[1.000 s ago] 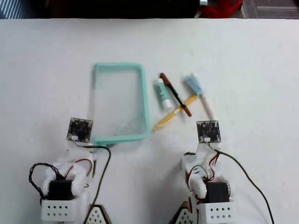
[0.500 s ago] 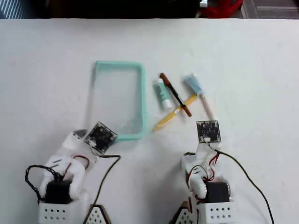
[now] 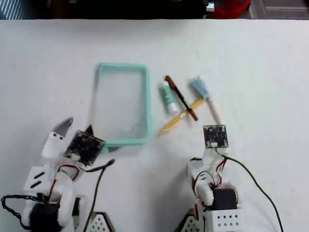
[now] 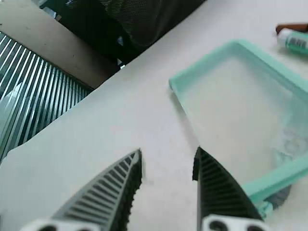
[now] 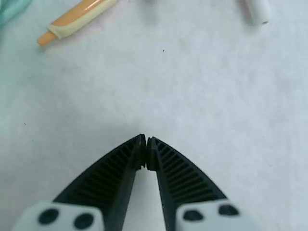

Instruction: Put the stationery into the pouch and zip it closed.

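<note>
**Stationery outside the pouch; left claw apart, right claw together**

A translucent pouch [image 3: 122, 67] with a mint-green border is seen lying flat on the white worktop [image 3: 251, 58], ahead of the left arm. Nothing can be made out inside it.

The stationery is laid out on the worktop just beside the pouch's right edge. A white and green glue stick [image 3: 168, 97] is placed nearest the pouch. A brown pen [image 3: 181, 98] is found just beside the glue stick and is crossed with a yellow pen [image 3: 179, 117], whose near tip is pointed toward the pouch's near right corner. A blue-capped white stick [image 3: 205, 99] is set furthest to the right, apart from the pens.

The left claw [image 3: 76, 128] is held by the pouch's near left corner with its fingers spread apart and nothing between them. In the left wrist view the same claw [image 4: 168, 154] is shown open above bare worktop, with the pouch's border [image 4: 202, 62] and the glue stick [image 4: 294, 42] beyond it.

The right claw [image 5: 146, 140] is seen in the right wrist view with its tips pressed together on nothing, over bare worktop. The yellow pen [image 5: 77, 19] and the end of the white stick [image 5: 255, 9] are seen further out.
</note>
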Tool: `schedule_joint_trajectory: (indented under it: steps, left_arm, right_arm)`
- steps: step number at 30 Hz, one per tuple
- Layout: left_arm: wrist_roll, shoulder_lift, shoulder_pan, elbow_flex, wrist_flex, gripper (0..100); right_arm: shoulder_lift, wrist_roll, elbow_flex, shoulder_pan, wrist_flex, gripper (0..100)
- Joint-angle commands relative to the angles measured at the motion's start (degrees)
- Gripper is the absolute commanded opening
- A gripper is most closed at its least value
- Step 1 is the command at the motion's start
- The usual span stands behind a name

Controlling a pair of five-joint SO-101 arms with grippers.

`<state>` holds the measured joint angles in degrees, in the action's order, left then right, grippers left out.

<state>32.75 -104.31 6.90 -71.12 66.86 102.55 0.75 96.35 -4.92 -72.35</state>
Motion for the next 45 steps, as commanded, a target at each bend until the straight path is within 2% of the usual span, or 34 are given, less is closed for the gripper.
schedule_joint_trajectory:
  steps: [1,3,7,9,11,15,17,21,25,28,30,34,37,41,45]
  left_arm:
    - [-3.34,0.31,0.48,2.73,-1.93,19]
    - [0.88,0.40,0.48,1.58,0.62,19]
    - [21.63,0.40,0.22,-4.84,8.70,19]
    - [25.49,0.31,0.48,-9.93,8.97,19]
    - [25.76,0.22,0.57,-14.15,5.71,19]
    - [25.58,0.22,3.12,-22.59,-9.58,19]
    - [25.05,0.48,4.26,-26.11,-14.59,19]
    - [24.18,0.22,5.41,-24.53,-12.48,21]
    - [24.62,0.13,5.32,-24.00,-9.85,37]
    - [33.58,0.13,5.23,-20.75,-3.16,36]
    - [34.99,0.13,4.79,-19.08,-1.76,35]
    - [33.41,0.13,1.27,-23.65,-10.20,35]
    - [32.79,0.22,0.75,-25.67,-15.38,30]
    - [32.79,0.13,0.31,-22.77,-15.82,26]
    - [32.97,0.13,-2.24,-25.67,-16.09,26]
  right_arm:
    - [0.75,-0.44,0.53,-0.04,-0.40,1.8]
    - [0.75,-0.44,0.53,-0.04,-0.40,1.8]
    - [0.75,-0.44,0.53,-0.04,-0.40,1.8]
    - [0.75,-0.44,0.53,0.04,-0.40,1.8]
    - [0.75,-0.44,0.53,0.04,-0.40,1.8]
    - [0.75,-0.44,0.53,-0.22,-0.40,1.8]
    - [0.75,-0.44,0.53,-0.22,-0.40,1.8]
    - [0.75,-0.44,0.53,-0.22,-0.40,1.8]
    - [0.75,-0.53,0.53,-0.22,-0.40,1.8]
    - [0.75,-0.53,0.53,-0.13,-0.40,1.8]
    - [0.75,-0.53,0.53,-0.04,-0.40,1.8]
    - [0.75,-0.53,0.53,-0.04,-0.40,1.8]
    - [0.75,-0.62,0.53,0.04,-0.40,1.8]
    - [0.75,-0.53,0.53,-0.22,-0.40,1.8]
    - [0.75,-0.53,0.53,-0.22,-0.40,1.8]
